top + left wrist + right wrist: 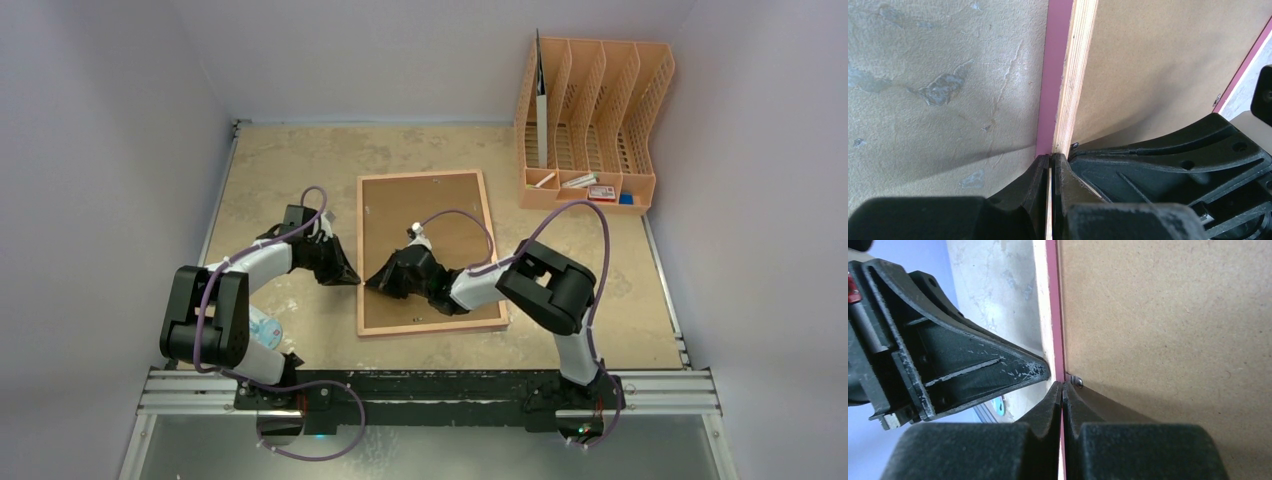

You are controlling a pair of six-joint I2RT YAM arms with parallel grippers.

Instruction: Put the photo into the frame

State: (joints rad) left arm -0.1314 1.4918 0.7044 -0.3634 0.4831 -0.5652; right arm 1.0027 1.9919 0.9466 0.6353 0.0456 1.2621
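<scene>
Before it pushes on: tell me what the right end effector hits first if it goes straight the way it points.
The frame: the right end effector, shut, seems to touch its left edge beside a small metal clip.

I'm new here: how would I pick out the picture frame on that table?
Look at the middle of the tan table. The picture frame lies flat there, face down, a large rectangle with a pale pinkish rim around a brown hardboard backing. Its neighbour, the orange file rack, stands upright in the far right corner.
</scene>
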